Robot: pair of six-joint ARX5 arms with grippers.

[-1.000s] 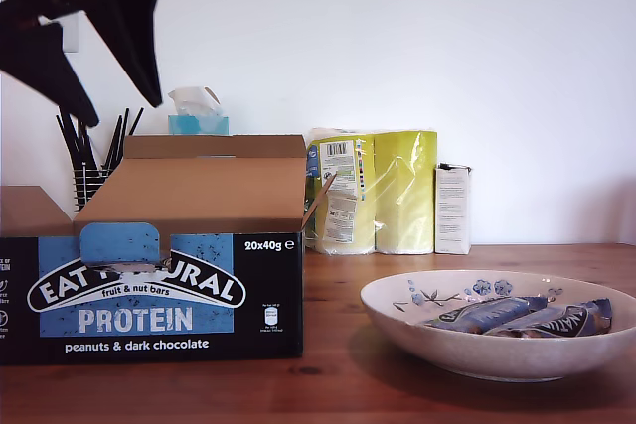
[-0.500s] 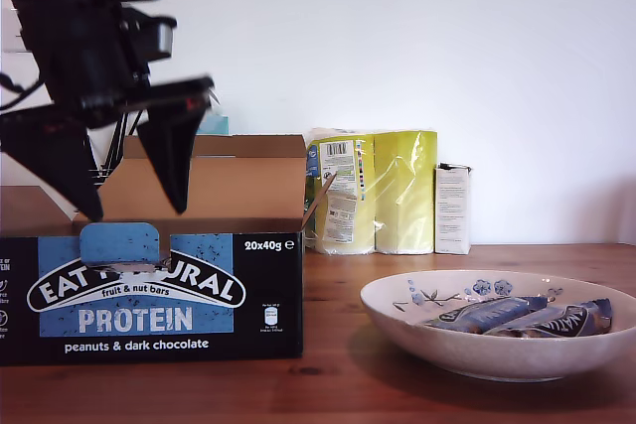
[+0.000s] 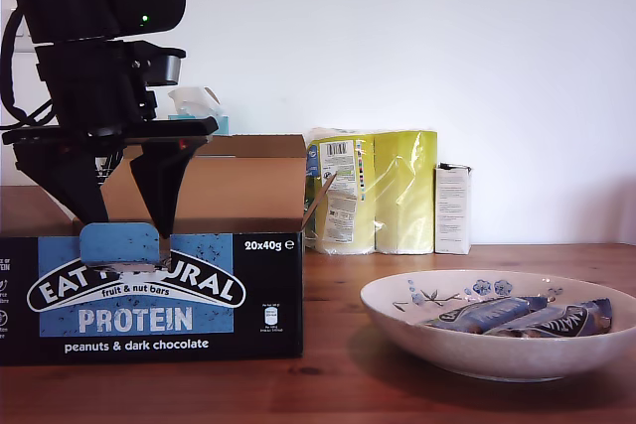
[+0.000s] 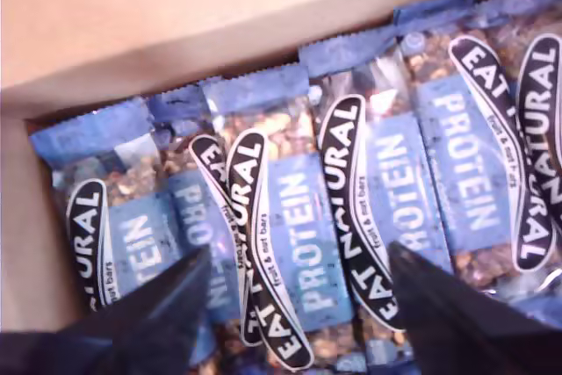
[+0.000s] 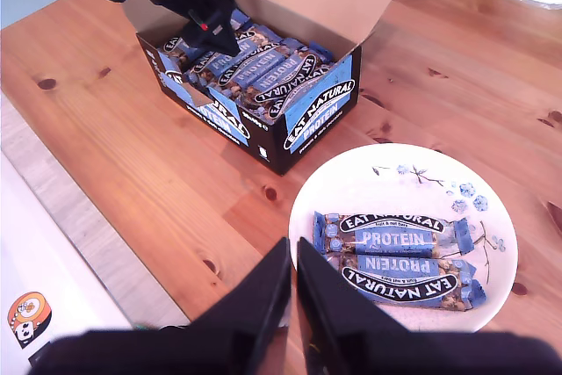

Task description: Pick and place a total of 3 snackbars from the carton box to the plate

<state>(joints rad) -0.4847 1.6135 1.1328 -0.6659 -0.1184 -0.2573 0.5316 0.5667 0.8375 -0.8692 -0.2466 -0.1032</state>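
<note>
The carton box (image 3: 199, 295) stands open at the exterior view's left, packed with several snackbars (image 4: 299, 234) in blue and black wrappers. My first gripper (image 3: 127, 225) is open and lowered into the box's top; its fingertips (image 4: 167, 305) straddle two bars without touching them. The plate (image 3: 497, 354) sits at the exterior view's right with two snackbars (image 3: 487, 313) lying side by side in it. My second gripper (image 5: 292, 252) is shut on nothing and hangs high over the table beside the plate (image 5: 351, 182), looking down on the box (image 5: 299, 120) and my first gripper (image 5: 211, 37).
Behind the box, a teal tissue box (image 3: 197, 118) and a holder of black sticks (image 3: 89, 161). Against the wall, a yellow pack of paper rolls (image 3: 373, 191) and a small white carton (image 3: 452, 209). The wooden table (image 3: 338, 345) carries everything.
My first gripper has come down from the exterior view's upper left to the box's open top, staying open. The plate and its two bars have not moved.
</note>
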